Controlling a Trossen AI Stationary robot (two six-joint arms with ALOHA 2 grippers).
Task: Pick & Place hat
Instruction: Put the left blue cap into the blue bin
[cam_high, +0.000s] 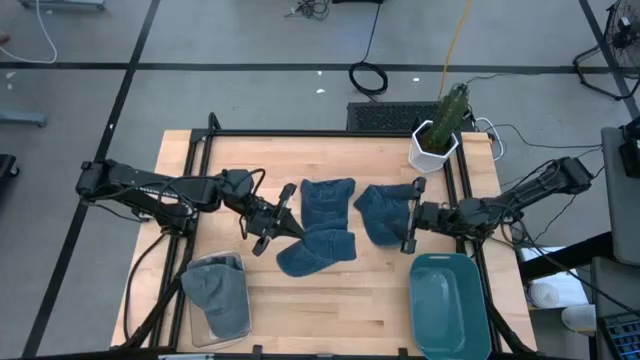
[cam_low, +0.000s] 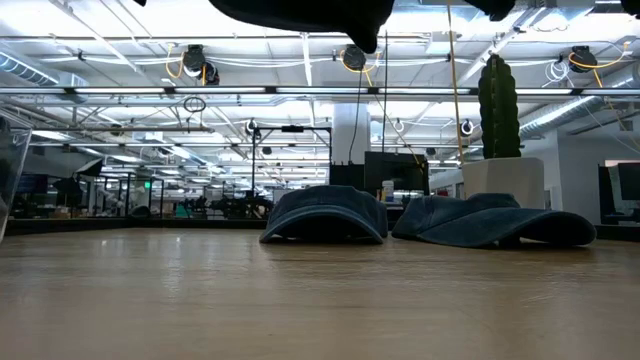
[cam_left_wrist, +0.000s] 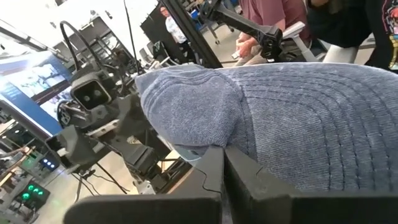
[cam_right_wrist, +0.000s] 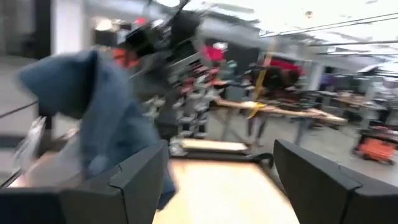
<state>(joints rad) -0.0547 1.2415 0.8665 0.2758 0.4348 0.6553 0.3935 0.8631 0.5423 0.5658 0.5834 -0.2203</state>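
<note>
Four denim hats: one (cam_high: 327, 198), another (cam_high: 317, 250), a third (cam_high: 385, 212), a fourth (cam_high: 216, 290). Two bins: clear (cam_high: 240, 262), teal (cam_high: 447, 303). One potted cactus (cam_high: 440, 128).

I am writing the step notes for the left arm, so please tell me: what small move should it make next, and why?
Probably none, just holding still. The left gripper is already shut on a blue hat, whose fabric is pinched between its fingers in the left wrist view. Holding it steady in the air should let the right gripper take it. The right gripper is moving, open, toward the same hat.

Bare tabletop (cam_high: 350, 295) lies open between the clear bin (cam_high: 215, 300) and teal tray (cam_high: 447, 305); two denim hats (cam_high: 325, 225) lie mid-table, a third held in the air above.
</note>
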